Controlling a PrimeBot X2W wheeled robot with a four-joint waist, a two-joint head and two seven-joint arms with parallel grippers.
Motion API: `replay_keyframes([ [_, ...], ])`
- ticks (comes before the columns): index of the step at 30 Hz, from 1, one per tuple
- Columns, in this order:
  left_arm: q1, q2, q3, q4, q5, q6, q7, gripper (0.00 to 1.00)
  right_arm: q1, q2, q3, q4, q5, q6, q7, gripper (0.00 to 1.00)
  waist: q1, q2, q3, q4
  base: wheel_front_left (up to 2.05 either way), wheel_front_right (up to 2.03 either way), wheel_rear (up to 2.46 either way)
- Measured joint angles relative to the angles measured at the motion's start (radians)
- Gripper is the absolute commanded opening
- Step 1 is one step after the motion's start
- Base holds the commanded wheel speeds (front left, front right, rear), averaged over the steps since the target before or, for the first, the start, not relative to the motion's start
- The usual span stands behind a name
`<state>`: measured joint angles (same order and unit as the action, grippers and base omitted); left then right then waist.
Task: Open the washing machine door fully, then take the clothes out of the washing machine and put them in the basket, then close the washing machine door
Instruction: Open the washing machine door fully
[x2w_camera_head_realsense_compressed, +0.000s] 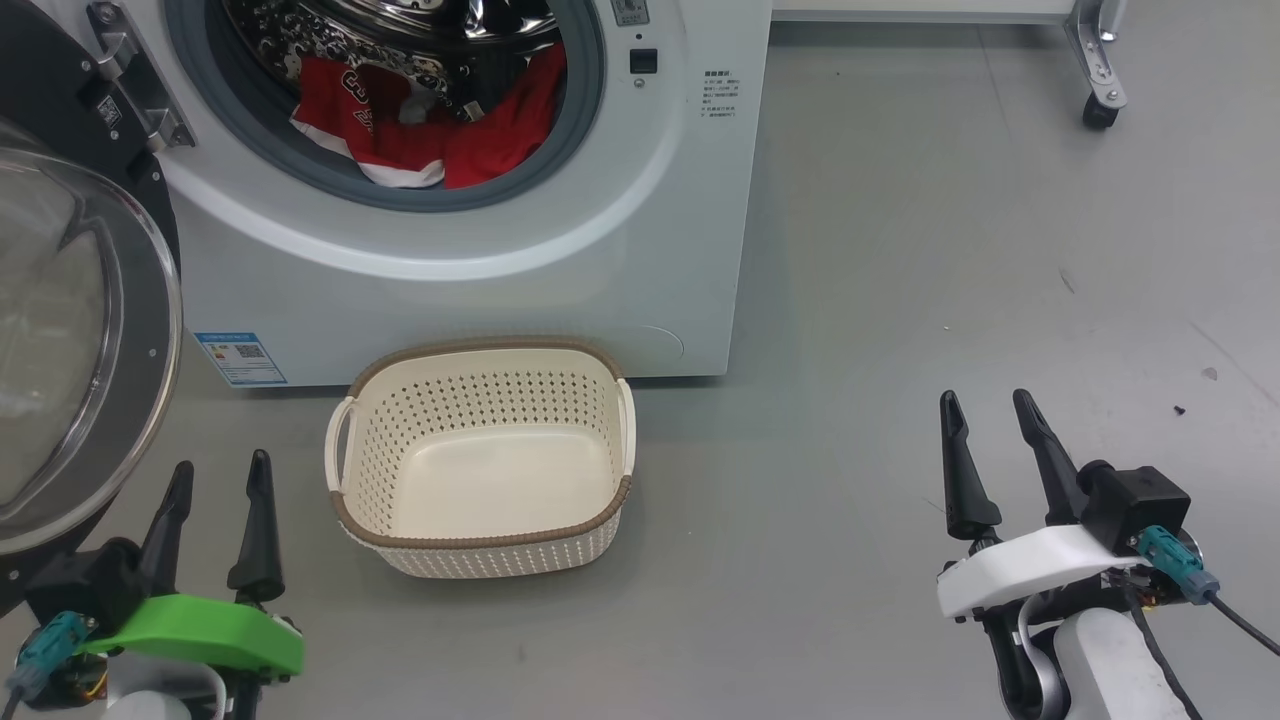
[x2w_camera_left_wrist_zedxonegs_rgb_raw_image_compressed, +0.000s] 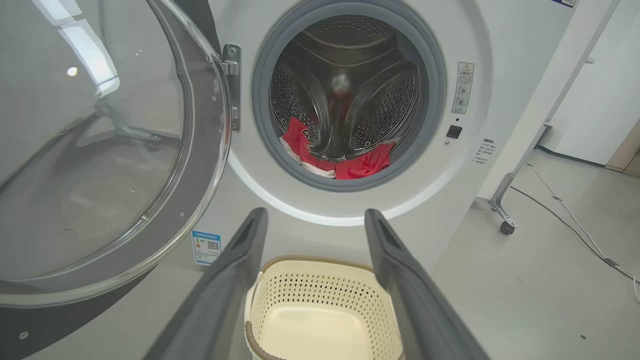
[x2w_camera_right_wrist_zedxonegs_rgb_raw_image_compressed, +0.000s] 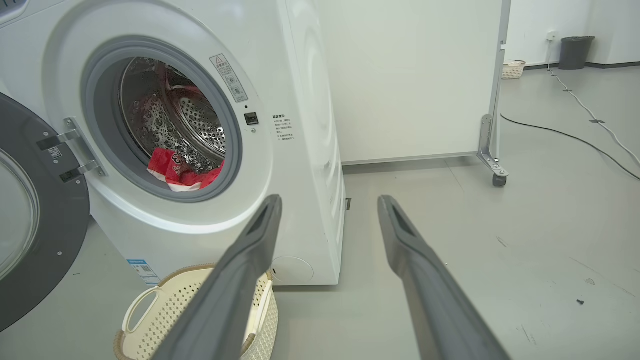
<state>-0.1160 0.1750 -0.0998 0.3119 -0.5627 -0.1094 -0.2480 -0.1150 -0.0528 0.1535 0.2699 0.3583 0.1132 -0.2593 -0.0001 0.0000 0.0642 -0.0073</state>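
The white washing machine (x2w_camera_head_realsense_compressed: 560, 270) stands open, its door (x2w_camera_head_realsense_compressed: 70, 340) swung wide to the left with the glass bowl facing me. Red clothes (x2w_camera_head_realsense_compressed: 420, 130) with white trim lie at the bottom of the steel drum (x2w_camera_left_wrist_zedxonegs_rgb_raw_image_compressed: 345, 100). The cream basket (x2w_camera_head_realsense_compressed: 480, 540) sits on the floor right in front of the machine, with nothing in it. My left gripper (x2w_camera_head_realsense_compressed: 220, 475) is open low at the left, beside the door's rim and left of the basket. My right gripper (x2w_camera_head_realsense_compressed: 990, 415) is open at the lower right, well clear of the machine. Both hold nothing.
A white panel on a castor frame (x2w_camera_right_wrist_zedxonegs_rgb_raw_image_compressed: 492, 165) stands right of the machine. A black cable (x2w_camera_right_wrist_zedxonegs_rgb_raw_image_compressed: 575, 142) runs across the grey floor further right. A bin (x2w_camera_right_wrist_zedxonegs_rgb_raw_image_compressed: 575, 50) and a small basket (x2w_camera_right_wrist_zedxonegs_rgb_raw_image_compressed: 512, 69) sit by the far wall.
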Motion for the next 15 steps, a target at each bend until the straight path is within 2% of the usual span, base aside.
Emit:
replay_keyframes([
  [15,0.016,-0.004,-0.001,-0.028,0.029,0.009,-0.001,1.0,0.0,0.003,0.007,0.0,-0.008,0.0,0.0,1.0,0.0,0.0,0.005,-0.002,0.0,0.0,0.0],
])
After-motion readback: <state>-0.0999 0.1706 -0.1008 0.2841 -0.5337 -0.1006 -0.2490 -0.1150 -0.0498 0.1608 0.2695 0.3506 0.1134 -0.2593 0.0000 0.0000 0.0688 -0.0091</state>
